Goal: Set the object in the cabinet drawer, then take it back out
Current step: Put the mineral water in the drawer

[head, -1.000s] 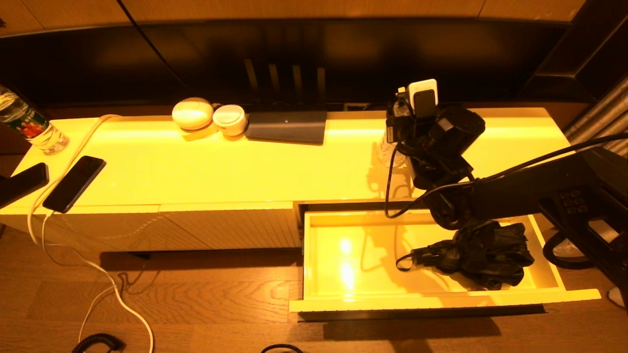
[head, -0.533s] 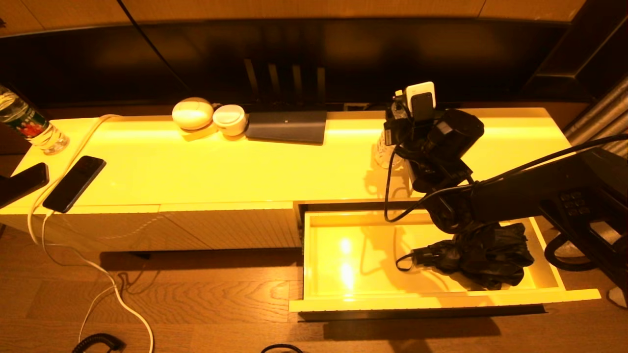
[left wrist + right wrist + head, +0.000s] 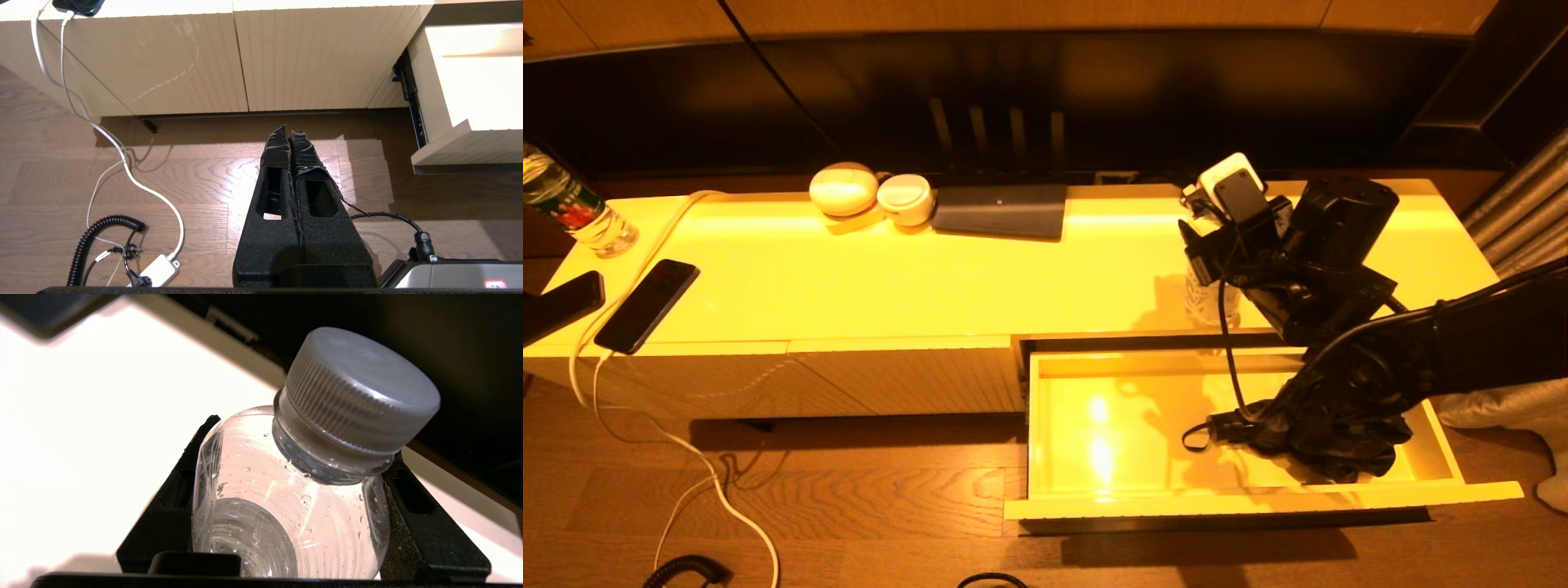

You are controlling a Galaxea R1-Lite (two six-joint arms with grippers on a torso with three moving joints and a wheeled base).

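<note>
Now my right gripper (image 3: pixel 286 506) clamps a clear water bottle (image 3: pixel 294 498) over the cabinet top (image 3: pixel 931 278). Below, the cabinet drawer (image 3: pixel 1258 500) stands open. My left gripper (image 3: pixel 291 139) hangs closed above the floor.

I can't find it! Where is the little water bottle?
In the head view, the water bottle is at the right, held by the right gripper above the cabinet top, just behind the open drawer.

clear bottle (image 3: pixel 286 514) with grey ribbed cap (image 3: pixel 359 392), glossy yellow drawer (image 3: pixel 1094 490), black umbrella (image 3: pixel 1331 433)
</note>
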